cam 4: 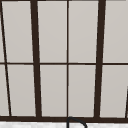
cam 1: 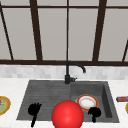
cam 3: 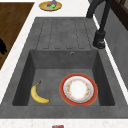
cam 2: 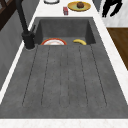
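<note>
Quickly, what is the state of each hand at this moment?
Left hand: open, fingers spread, holding nothing, over the sink's drainboard.
Right hand: cannot be told, near the plate.

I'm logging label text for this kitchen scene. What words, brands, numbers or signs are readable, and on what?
None can be read.
The small red packet on the counter right of the sink: any print is too blurred to read.
The red-rimmed plate in the basin: a speckled pattern, no lettering.
The banana and faucet: unmarked.
</note>
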You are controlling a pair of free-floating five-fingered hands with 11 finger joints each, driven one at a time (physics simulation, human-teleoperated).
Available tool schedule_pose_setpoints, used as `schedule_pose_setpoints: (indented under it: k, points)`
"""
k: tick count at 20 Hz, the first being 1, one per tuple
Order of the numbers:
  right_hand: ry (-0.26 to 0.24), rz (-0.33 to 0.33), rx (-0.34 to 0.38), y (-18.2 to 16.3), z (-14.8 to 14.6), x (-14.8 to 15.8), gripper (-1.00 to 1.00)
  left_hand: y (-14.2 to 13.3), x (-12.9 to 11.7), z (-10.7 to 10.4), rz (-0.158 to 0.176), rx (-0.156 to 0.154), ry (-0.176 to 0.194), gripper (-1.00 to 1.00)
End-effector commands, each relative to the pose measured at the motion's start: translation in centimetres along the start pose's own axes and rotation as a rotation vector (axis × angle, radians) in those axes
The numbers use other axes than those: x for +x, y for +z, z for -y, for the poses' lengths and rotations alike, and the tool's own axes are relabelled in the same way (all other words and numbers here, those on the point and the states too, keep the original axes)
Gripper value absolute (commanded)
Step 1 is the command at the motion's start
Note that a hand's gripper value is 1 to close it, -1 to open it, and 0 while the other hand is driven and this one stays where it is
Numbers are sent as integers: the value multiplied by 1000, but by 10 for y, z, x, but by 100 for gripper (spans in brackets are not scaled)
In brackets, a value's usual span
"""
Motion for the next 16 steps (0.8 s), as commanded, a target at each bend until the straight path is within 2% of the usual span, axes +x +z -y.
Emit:
schedule_pose_setpoints:
  k: [1,3,5,6,8,12,13,14,16]
  points:
    - [0,0,0,0,0,0,0,-15,0,-1,-33,-6,-10,-100]
    - [0,0,0,0,0,0,0,-21,-5,-6,-19,-13,-20,-100]
    - [0,0,0,0,0,0,0,-21,-3,-3,-15,-20,-2,-100]
    - [0,0,0,0,0,0,0,-15,-3,-3,-7,-6,-1,-100]
    - [0,0,0,0,0,0,0,-16,-3,-3,-3,1,-1,-100]
    - [0,0,0,0,0,0,0,-18,-4,-3,-5,-1,5,-100]
    - [0,0,0,0,0,0,0,-18,-7,-3,-14,3,15,-100]
    - [-3,0,8,-1,1,-13,-100,-18,-4,-3,-4,-2,-1,0]
    - [-19,17,29,-8,6,-26,-100,-18,-4,-3,2,-14,-10,0]
